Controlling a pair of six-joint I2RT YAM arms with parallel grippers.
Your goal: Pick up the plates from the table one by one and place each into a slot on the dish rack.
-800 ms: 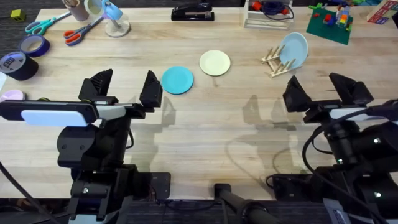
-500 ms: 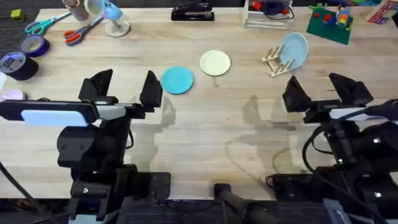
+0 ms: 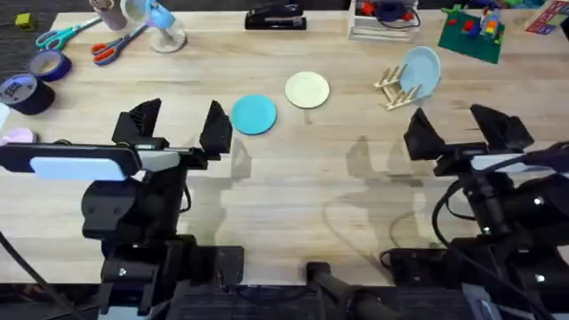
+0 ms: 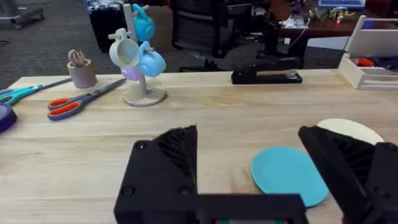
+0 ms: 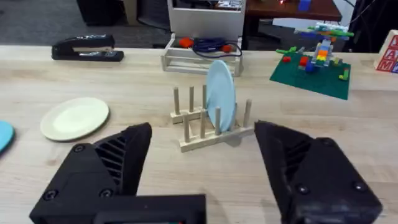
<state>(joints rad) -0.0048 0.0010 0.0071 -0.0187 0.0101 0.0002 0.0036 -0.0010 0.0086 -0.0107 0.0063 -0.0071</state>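
While flat on table (image 3: pixel 293 178), two plates (image 3: pixel 253 114)

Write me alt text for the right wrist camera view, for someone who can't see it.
A small wooden dowel dish rack on a light wooden plank table holds one pale light-blue round plate upright, framed by the open black right gripper. A cream-yellow round plate lies flat nearby, with a black stapler behind.

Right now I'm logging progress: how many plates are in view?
3: teal plate and cream plate flat on the table; light-blue plate upright in the dish rack.
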